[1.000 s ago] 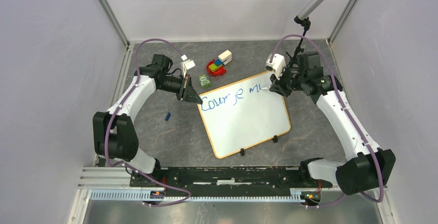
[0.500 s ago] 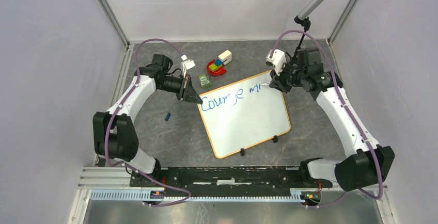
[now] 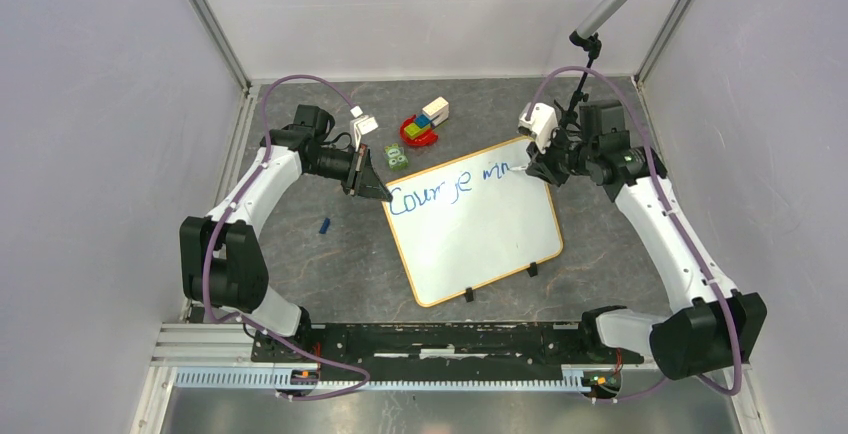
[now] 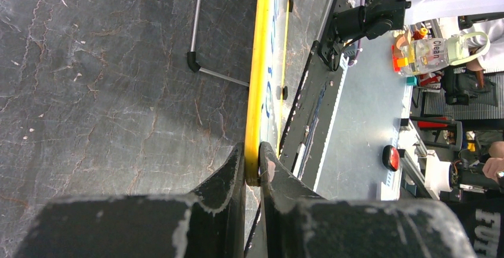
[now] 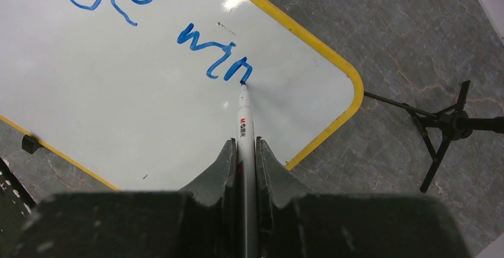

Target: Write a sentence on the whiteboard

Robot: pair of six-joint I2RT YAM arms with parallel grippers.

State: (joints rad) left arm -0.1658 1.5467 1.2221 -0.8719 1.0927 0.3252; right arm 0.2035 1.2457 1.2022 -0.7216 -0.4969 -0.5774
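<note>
Top view. The board (image 3: 475, 229) stood propped at a slant near the middle of the desk (image 3: 320, 274), turned askew, its yellow rim all round and two black clips (image 3: 468, 295) on the edge nearest the desk's near edge. The writing (image 3: 440, 189), in blue, ran along the board's far side and read roughly "Courge win".

Left tool (image 4: 252, 157): nearly closed, the two fingers pinching the board's yellow rim at its left corner; the wrist view showed the rim passing edge-on between the fingertips.

Right tool (image 5: 245, 145): nearly closed on a white marker (image 5: 245, 115), which stood out straight ahead from between the fingers. The marker's tip touched the board at the foot of the last stroke of the "n", close to the board's far right corner.

Container: a small red dish (image 3: 418, 132) sat near the middle of the desk's far edge, apart from the board. It held small coloured pieces, blue and green among them; their exact shapes could not be made out. A white block (image 3: 435, 109) lay against the dish's far side.

Other items: a small green object (image 3: 397, 157) just beyond the board's far left edge; a small blue piece (image 3: 324, 225) towards the desk's left edge; a black stand (image 5: 446, 121) on the desk beyond the board's far right corner.
</note>
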